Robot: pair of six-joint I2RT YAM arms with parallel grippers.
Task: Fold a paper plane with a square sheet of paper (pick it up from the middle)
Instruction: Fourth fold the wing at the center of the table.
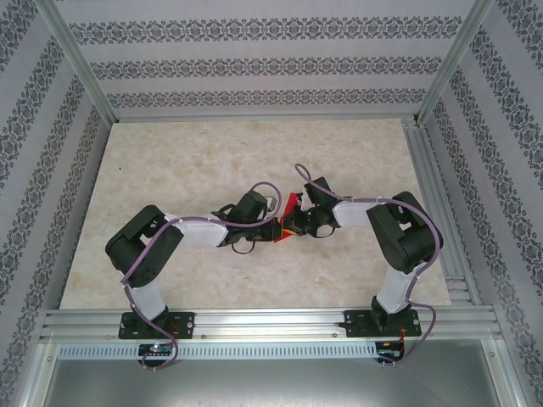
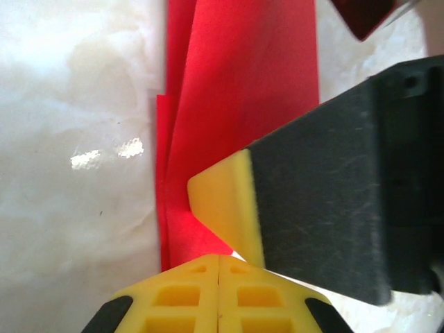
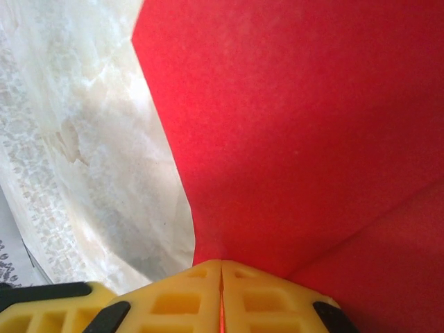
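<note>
Pale, marble-patterned tabletop [image 1: 170, 170]

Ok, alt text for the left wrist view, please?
The left gripper, fingertips shut, sits at the bottom edge, with the red paper plane running up from it over the pale marble table. A yellow-tipped black finger of the right gripper reaches over the paper from the frame's right side.

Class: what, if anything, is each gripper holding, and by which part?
Both hold the red paper plane. The right gripper pinches an edge, red showing between its shut jaws; the left gripper apparently pinches the folded strip's end.
</note>
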